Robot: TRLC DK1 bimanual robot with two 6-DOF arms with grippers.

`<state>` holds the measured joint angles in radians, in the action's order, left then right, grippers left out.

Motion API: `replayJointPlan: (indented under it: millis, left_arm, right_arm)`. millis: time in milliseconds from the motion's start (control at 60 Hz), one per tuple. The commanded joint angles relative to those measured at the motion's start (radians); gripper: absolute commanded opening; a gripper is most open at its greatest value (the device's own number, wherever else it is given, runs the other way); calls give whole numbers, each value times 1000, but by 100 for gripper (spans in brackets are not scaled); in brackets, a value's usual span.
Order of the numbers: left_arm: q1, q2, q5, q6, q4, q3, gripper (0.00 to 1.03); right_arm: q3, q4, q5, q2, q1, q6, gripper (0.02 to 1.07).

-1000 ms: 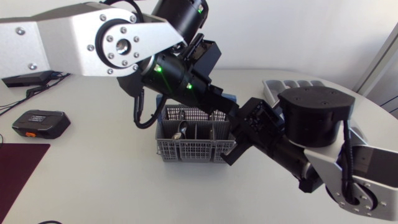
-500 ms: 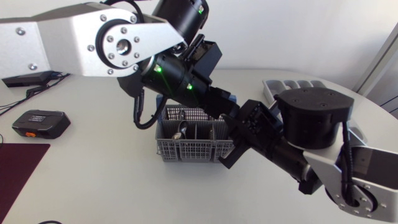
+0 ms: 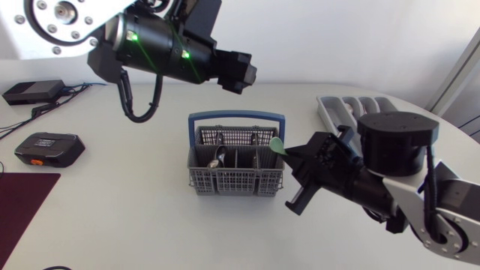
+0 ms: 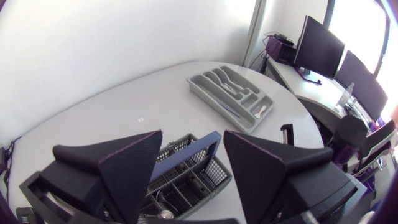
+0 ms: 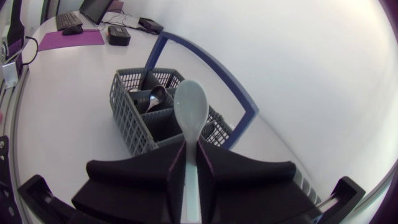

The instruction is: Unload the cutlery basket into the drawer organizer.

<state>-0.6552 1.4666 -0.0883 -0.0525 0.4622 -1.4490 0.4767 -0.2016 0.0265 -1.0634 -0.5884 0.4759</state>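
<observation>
Now right gripper (image 5: 191, 152) clamps a pale green spoon (image 5: 191, 106) just beside the basket (image 3: 232, 182); left gripper (image 4: 193, 134) fingers apart above it; white table (image 3: 112, 210), organizer (image 3: 324, 112) near edge.

My left arm (image 3: 161, 56) is a fat black tube with tiny green lights (image 3: 136, 35), a looping black cable (image 3: 142, 112) and a silver block (image 3: 45, 22) with round screws (image 3: 58, 51). My right arm (image 3: 360, 184) has a round black drum (image 3: 397, 142) and a silver-grey shell (image 3: 448, 187).

White table (image 3: 112, 225), bright in even light. Maroon mat (image 3: 22, 202) at 8 o'clock, black case (image 3: 49, 148) at 9, flat black box (image 3: 34, 91) at 10, cables (image 3: 22, 118) just beside it.
</observation>
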Motion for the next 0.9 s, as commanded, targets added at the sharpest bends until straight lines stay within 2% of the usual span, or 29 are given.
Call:
replayJointPlan:
  millis: [0,267,467,650,883]
  left_arm:
    - [22,-20,18,22,-3,44,71]
    - [66,-49,27,171,44,116,69]
    - [92,-49,33,253,49,173,68]
    - [91,-34,62,296,49,202,68]
    - [78,-28,73,319,47,225,68]
  right_arm:
    - [-20,47,82,31,99,43,11]
    - [19,238,388,63,407,271,11]
    - [88,364,567,-55,642,506,11]
    - [183,436,642,-216,815,708,11]
    - [384,567,652,-454,978,943,10]
